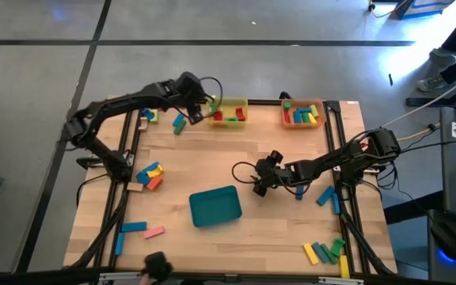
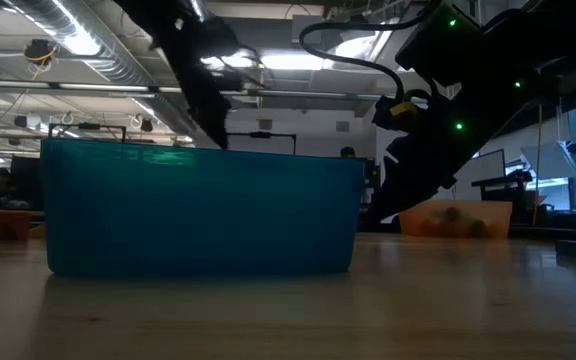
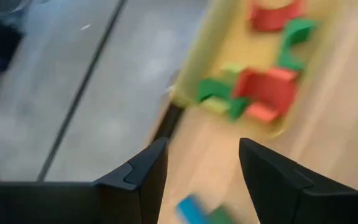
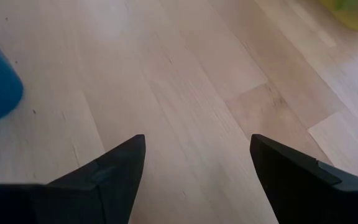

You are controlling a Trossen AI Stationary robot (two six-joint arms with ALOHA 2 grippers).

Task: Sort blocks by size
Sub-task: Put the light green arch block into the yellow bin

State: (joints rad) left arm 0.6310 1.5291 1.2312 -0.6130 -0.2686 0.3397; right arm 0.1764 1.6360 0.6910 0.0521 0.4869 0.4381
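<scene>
My left gripper (image 1: 199, 112) hangs open and holds nothing at the table's far side, just left of the yellow tray (image 1: 245, 104). That tray holds red and green blocks (image 3: 260, 87). A blue and green block (image 1: 179, 123) lies on the table below the gripper. In the left wrist view nothing is between the fingers of my left gripper (image 3: 202, 146). My right gripper (image 1: 260, 184) waits open above bare wood at mid-table, right of the teal tray (image 1: 215, 206). In the right wrist view my right gripper (image 4: 197, 140) is empty too. The orange tray (image 1: 303, 113) at the far right holds several blocks.
Loose blocks lie in groups: at the left edge (image 1: 150, 176), the far left corner (image 1: 147, 115), the near left (image 1: 137, 228), the near right (image 1: 327, 252) and beside the right arm (image 1: 325, 196). The teal tray (image 2: 203, 210) stands at the left and middle of the low view. Bare wood lies at mid-table.
</scene>
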